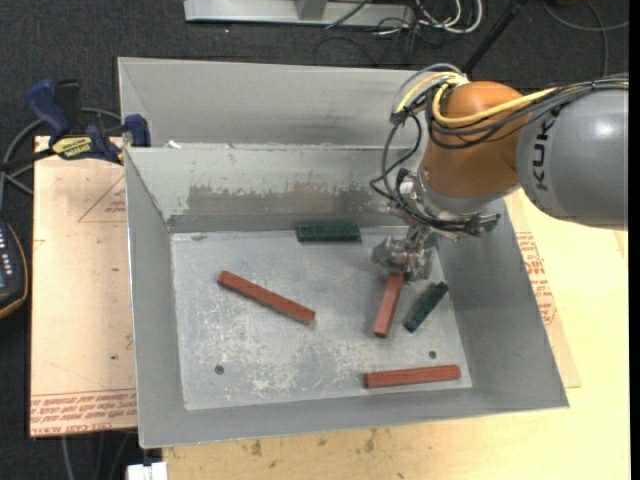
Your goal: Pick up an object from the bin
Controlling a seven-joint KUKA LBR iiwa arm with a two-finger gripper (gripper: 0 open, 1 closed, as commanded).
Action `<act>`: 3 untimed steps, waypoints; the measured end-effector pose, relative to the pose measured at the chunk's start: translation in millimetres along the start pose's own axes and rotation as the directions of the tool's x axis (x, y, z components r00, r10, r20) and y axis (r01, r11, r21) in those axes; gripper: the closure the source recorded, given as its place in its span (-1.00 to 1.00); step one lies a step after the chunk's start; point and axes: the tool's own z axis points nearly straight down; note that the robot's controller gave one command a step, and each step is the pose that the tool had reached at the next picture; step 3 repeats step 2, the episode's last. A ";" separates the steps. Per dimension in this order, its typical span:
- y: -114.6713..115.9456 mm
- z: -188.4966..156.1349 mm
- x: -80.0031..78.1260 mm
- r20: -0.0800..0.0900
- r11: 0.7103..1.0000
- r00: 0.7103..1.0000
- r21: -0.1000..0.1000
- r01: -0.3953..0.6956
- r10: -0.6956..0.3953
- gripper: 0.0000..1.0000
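Observation:
My gripper (403, 260) hangs low in the right half of the bin, right over the upper end of a short red-brown stick (387, 308) that lies nearly upright on the floor. Beside that stick, to its right, lies a small dark green block (424, 306), tilted. Whether the fingers touch the stick's end is hidden by the gripper itself.
A dark green bar (328, 233) lies along the foot of the back wall. A long red-brown stick (266, 297) lies slanted at mid-left, and another red-brown stick (412, 376) lies flat near the front right. The arm with its orange cover reaches in from the right.

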 end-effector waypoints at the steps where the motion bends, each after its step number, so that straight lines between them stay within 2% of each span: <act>1: -0.2 -3.3 -1.0 0.000 1.000 1.000 -0.001 -0.002 0.002 1.00; 2: -0.9 -32.4 -2.8 0.000 1.000 1.000 0.002 -0.003 0.003 1.00; 3: -0.9 -32.4 -2.8 0.000 1.000 1.000 0.002 -0.003 0.003 1.00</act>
